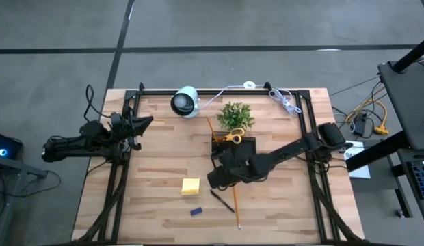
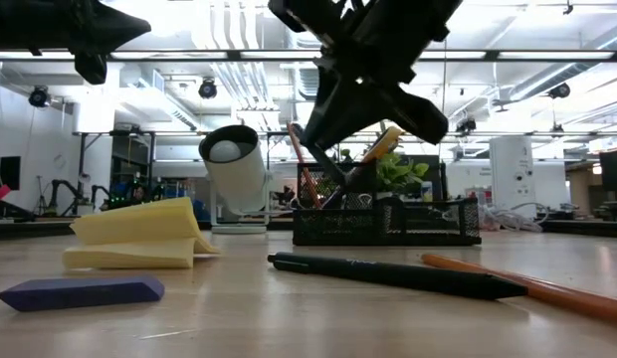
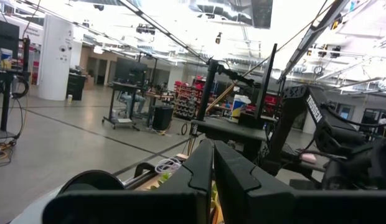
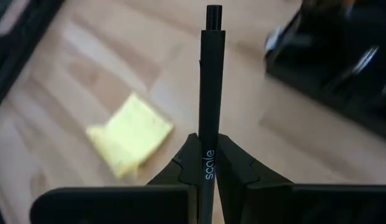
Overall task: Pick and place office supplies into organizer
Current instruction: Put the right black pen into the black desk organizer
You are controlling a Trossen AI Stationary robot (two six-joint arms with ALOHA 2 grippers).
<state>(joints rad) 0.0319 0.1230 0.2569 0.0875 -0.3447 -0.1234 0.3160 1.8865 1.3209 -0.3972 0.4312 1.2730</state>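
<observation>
My right gripper (image 1: 215, 179) hangs over the middle of the table, just in front of the black organizer (image 1: 245, 147), shut on a black pen (image 4: 211, 74). The organizer holds yellow-handled scissors (image 1: 232, 137) and an orange pencil (image 1: 210, 127). On the table lie a yellow sticky-note pad (image 1: 191, 186), a blue block (image 1: 195, 211), a second dark pen (image 1: 222, 199) and an orange pencil (image 1: 235, 203). My left gripper (image 1: 147, 123) waits shut at the table's left edge, raised and touching nothing. My right gripper pinches the black pen between its two fingers at the printed stretch of the barrel (image 4: 208, 163). The pen runs along the fingers and sticks out well past their tips. The fingers slant down from the table's right side. The pen is lifted clear of the table.
A green potted plant (image 1: 236, 115) stands behind the organizer and a white round camera (image 1: 186, 102) at the far edge. Black frame rails (image 1: 116, 184) run along both sides. Cables (image 1: 286, 101) lie at the far right corner.
</observation>
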